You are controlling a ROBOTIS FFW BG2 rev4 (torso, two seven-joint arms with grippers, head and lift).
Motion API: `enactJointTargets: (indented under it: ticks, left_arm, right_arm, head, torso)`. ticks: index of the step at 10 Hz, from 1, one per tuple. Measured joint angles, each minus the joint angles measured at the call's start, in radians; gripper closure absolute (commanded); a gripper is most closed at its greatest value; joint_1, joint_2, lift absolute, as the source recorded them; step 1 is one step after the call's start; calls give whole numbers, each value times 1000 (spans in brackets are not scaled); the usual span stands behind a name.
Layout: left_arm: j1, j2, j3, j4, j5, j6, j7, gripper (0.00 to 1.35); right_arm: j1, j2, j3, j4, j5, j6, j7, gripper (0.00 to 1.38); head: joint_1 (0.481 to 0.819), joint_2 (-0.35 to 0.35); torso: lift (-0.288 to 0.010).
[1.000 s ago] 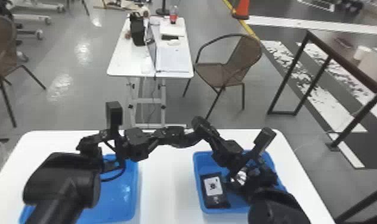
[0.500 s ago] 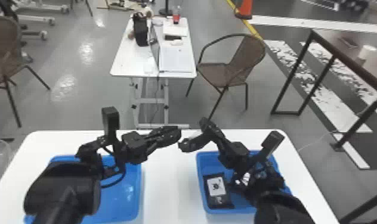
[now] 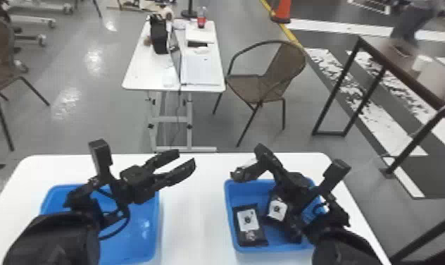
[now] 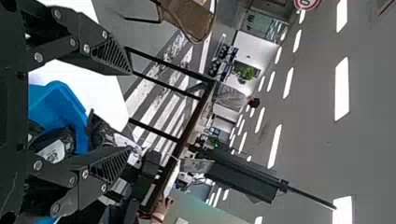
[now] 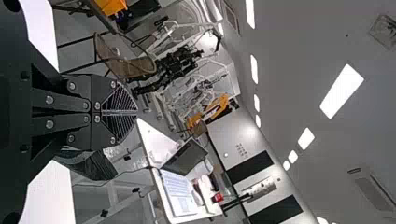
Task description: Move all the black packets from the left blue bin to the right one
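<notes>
Across the white worktable (image 3: 193, 218), the two blue bins sit apart, leaving a bare lane between them wide enough for an arm to cross. The right gripper (image 5: 136, 112) is clenched, apparently on a black packet (image 5: 91, 164) hanging beside its fingers, by the far left corner of the right blue bin (image 3: 232, 192). Pinching one margin probably lets the packet hang free for a simple drop. Two more labelled packets, one flat near the left wall (image 3: 250, 225) and one farther in (image 3: 277, 208), lie inside.

The left gripper (image 3: 187, 158) is released, fingers spread with nothing between them, clear of the left blue bin's rim (image 3: 157, 218); its arm masks part of that bin, so I cannot tell whether packets remain there. The next move likely needs the packet brought inward past the rim, which could snag it.
</notes>
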Motion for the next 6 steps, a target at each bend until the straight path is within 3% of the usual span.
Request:
enactJointTargets:
  ticks: [3, 5, 6]
  left_arm:
    - [123, 26, 111, -162, 103, 28, 39, 127]
    - [203, 38, 197, -248, 125, 37, 59, 127]
    - [236, 38, 237, -275, 132, 38, 62, 125]
  right_arm:
    - [16, -6, -22, 126, -1, -21, 0, 1230]
    - [40, -6, -55, 178, 9, -58, -52, 358]
    - [59, -6, -77, 179, 20, -74, -70, 62]
  head:
    - [695, -128]
    - [695, -110]
    - [695, -105]
  torso:
    - [0]
    - [0]
    - [0]
